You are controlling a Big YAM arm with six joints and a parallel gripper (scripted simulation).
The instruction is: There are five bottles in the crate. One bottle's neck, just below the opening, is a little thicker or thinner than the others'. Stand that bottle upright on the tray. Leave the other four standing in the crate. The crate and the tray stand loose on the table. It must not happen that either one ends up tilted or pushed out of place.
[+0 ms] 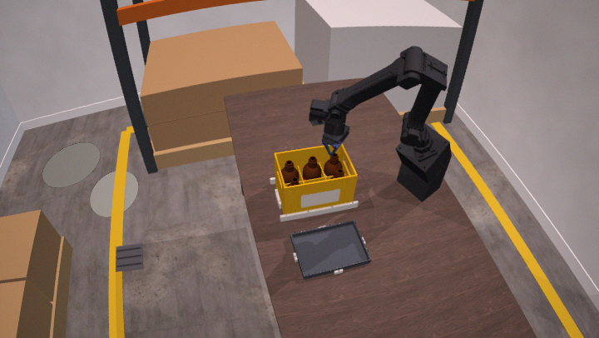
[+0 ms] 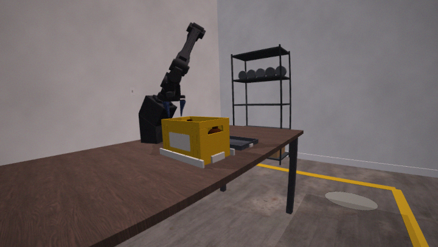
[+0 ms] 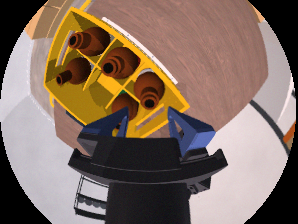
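The yellow crate [image 1: 350,189] [image 2: 211,143] [image 3: 56,55] holds five brown bottles. Three stand in the back row: left [image 1: 289,173] [image 3: 97,41], middle [image 1: 311,170] [image 3: 125,61] and right [image 1: 333,167] [image 3: 150,86]. The front-left bottle [image 1: 294,180] [image 3: 77,71] appears slimmer at its neck in the wrist view. The front-right bottle [image 1: 339,172] [image 3: 123,103] is partly hidden by a finger. My gripper [image 1: 332,153] [image 2: 174,116] [image 3: 148,109] is open and points down at the back-right bottle's top; whether its tips flank the neck is unclear. The dark tray [image 1: 366,251] [image 2: 244,147] holds nothing.
White strips [image 1: 319,211] [image 2: 181,157] lie around the crate's foot, and small white blocks [image 1: 338,271] sit against the tray's sides. The crate's walls and dividers stand close around the bottles. The tray lies in front of the crate in the top view.
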